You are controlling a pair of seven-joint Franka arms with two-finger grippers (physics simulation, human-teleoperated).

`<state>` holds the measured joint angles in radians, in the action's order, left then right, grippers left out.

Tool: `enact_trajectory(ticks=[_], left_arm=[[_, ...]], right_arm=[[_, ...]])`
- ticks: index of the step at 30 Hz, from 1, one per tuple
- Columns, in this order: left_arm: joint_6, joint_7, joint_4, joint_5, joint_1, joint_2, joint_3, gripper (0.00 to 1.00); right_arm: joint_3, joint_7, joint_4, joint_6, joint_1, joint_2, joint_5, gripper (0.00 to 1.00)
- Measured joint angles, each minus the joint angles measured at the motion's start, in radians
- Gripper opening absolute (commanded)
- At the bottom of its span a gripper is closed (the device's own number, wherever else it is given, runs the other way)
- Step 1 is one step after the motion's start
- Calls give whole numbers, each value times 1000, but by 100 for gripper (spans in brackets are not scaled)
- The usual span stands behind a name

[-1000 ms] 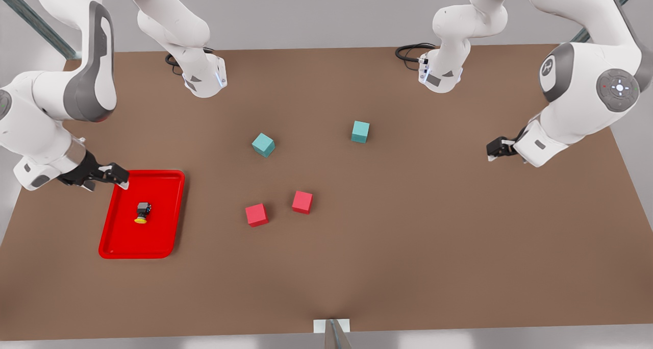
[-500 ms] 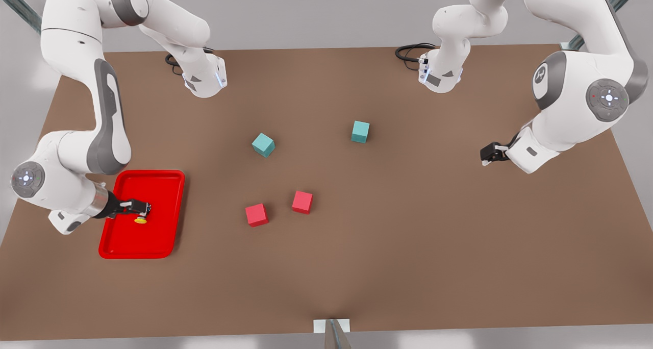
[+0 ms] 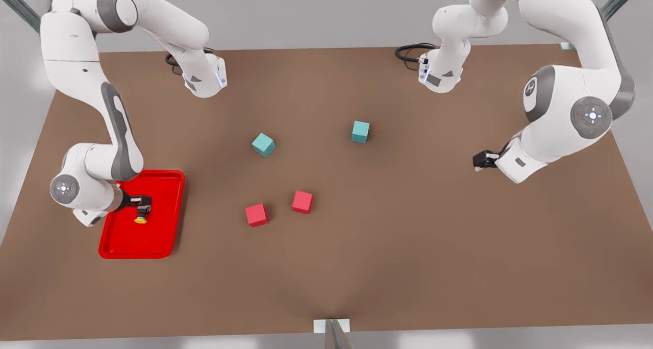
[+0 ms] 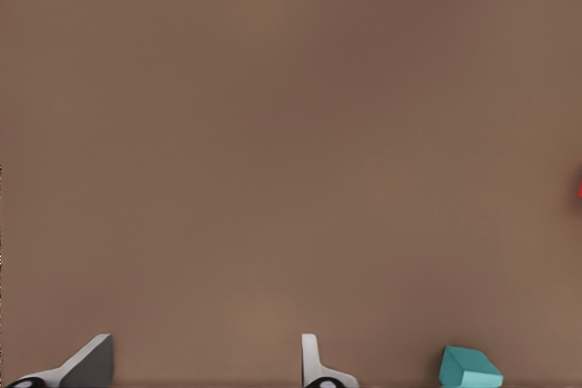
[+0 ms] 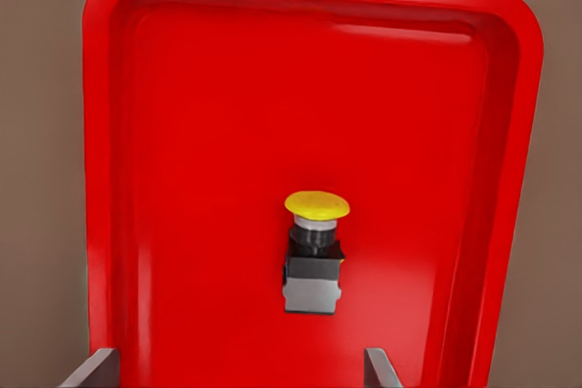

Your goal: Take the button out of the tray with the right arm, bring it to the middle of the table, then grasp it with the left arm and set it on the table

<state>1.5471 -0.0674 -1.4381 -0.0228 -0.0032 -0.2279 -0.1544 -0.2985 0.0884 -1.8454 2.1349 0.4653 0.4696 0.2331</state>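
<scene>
The button [image 3: 141,218] lies on its side in the red tray [image 3: 153,239] at the front view's left, its yellow cap [image 5: 316,204] pointing away from its dark body [image 5: 312,281]. My right gripper [image 3: 144,202] hovers right over it and is open. In the right wrist view the right gripper [image 5: 238,368] has its fingers spread wide, with the button just beyond the fingertips and untouched. My left gripper [image 3: 480,160] hangs open over bare table [image 3: 408,247] at the front view's right, and the left gripper [image 4: 202,365] holds nothing.
Two teal cubes [image 3: 263,145] [image 3: 360,131] and two red cubes [image 3: 256,215] [image 3: 302,202] lie around the table's middle. One teal cube [image 4: 469,367] sits beside the left gripper's fingers in the left wrist view. Both arm bases stand at the far edge.
My right arm swung in over the tray, and its gripper went from the tray's far corner to right above the button. The left gripper drifted slightly toward the table's middle.
</scene>
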Motion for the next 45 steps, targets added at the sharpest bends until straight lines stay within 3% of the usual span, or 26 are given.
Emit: enact_trajectory(ticks=[11,19,28,30,34,39,42,45], left_arm=[[2,-7,73,-22,-61,-2,-28,100],[29,-14,111,-23,-112,-118,-30,100],[77,-20,112,-39,-114,-145,-27,100],[87,-20,112,-41,-113,-150,-26,100],[100,-22,112,-43,-113,-149,-26,100],[109,-23,112,-44,-113,-151,-26,100],[112,-23,112,-44,-113,-153,-26,100],[114,-24,112,-44,-114,-155,-27,100]], right_arm=[[-41,-1,-88,159,85,44,30,100],[-43,0,-157,264,130,93,75,100],[-43,-3,-190,344,140,108,126,100],[-43,-2,-193,352,141,112,133,81],[-43,-4,-194,365,142,115,141,80],[-44,-4,-194,372,145,113,143,66],[-44,1,-197,375,148,111,139,53],[-44,6,-198,377,152,112,136,49]])
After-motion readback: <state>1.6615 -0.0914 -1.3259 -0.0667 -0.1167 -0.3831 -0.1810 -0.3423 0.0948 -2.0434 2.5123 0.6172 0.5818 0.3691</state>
